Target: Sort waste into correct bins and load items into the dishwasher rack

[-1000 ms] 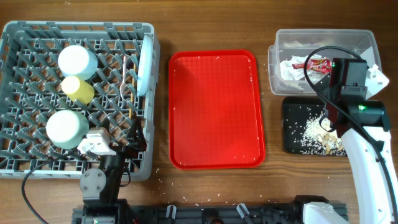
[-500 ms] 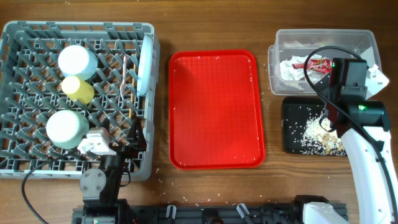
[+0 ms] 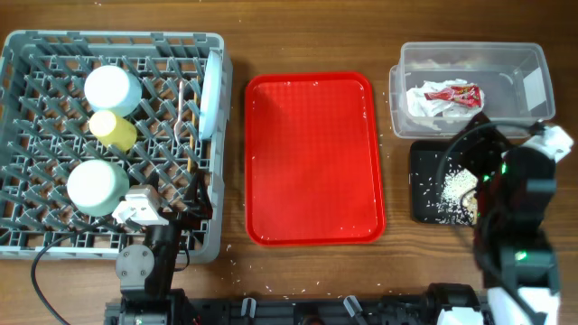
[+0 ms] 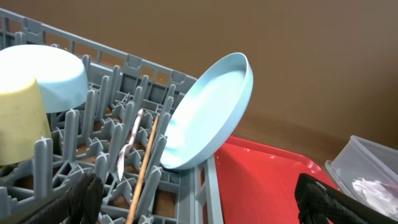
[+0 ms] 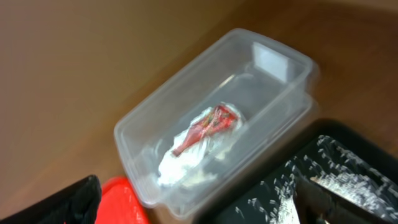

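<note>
The grey rack (image 3: pixel 27 226) holds a mint bowl (image 3: pixel 110 88), a yellow cup (image 3: pixel 113 129), a second mint piece (image 3: pixel 95 185) and the pale blue plate (image 4: pixel 205 118) on edge. A white fork (image 4: pixel 129 140) and a chopstick (image 4: pixel 144 168) lie among the pegs. The clear tub (image 3: pixel 470 59) holds the red-and-white wrapper (image 5: pixel 208 124) and the napkin (image 5: pixel 180 158). Rice scraps (image 3: pixel 456 185) lie in the black tray (image 3: pixel 423 158). My left gripper (image 4: pixel 202 208) is open and empty at the rack's front right corner. My right gripper (image 5: pixel 199 211) is open and empty over the black tray.
The flat red tray (image 3: pixel 312 158) lies between the rack and the bins, with a few rice grains on it. Loose grains dot the wooden table in front of the red tray. The right arm (image 3: pixel 515 226) covers the black tray's right part.
My right arm has risen a little and turned, mostly off the clear tub, which now shows almost in full. The left arm has not moved.
</note>
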Controlling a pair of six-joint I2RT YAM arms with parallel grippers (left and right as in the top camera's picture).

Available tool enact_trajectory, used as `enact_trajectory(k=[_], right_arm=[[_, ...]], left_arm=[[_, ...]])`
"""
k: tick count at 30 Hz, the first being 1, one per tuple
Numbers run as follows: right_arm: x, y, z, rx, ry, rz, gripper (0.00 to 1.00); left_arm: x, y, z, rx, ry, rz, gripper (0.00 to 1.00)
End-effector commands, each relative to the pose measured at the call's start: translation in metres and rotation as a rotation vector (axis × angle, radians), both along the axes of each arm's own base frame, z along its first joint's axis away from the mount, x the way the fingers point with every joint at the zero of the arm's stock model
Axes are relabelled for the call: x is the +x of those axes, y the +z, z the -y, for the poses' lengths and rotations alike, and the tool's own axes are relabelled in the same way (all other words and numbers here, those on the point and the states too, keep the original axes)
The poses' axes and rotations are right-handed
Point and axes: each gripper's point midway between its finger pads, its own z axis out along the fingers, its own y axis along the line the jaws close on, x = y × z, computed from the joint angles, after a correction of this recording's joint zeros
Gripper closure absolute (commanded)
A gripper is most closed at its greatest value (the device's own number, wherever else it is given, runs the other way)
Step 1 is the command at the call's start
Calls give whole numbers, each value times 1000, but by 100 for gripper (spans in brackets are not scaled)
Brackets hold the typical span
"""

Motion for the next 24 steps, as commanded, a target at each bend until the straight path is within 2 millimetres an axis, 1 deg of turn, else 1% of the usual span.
enact_trajectory(k=[1, 3, 5, 8, 9, 11, 13, 17, 22, 24], right_arm=[[0, -24, -39, -62, 268, 69, 0], [-6, -34, -46, -66, 301, 146, 0], [-17, -41, -47, -75, 303, 195, 0], [-29, -45, -48, -104, 305, 259, 0], [-31, -48, -48, -108, 304, 273, 1], [-34, -63, -48, -112, 303, 296, 0], [-34, -70, -49, -114, 306, 317, 0], [-37, -75, -50, -127, 310, 364, 0], [-42, -68, -52, -185, 327, 388, 0], [-42, -74, -52, -184, 330, 363, 0]], left_arm=[[0, -2, -3, 20, 13, 0, 0], [0, -2, -3, 20, 13, 0, 0], [0, -2, -3, 20, 13, 0, 0], [0, -2, -3, 20, 13, 0, 0], [0, -2, -3, 20, 13, 0, 0], [0, -2, -3, 20, 13, 0, 0], [0, -2, -3, 20, 13, 0, 0], [0, -2, -3, 20, 13, 0, 0], [0, -2, -3, 20, 13, 0, 0], [0, -2, -3, 20, 13, 0, 0]])
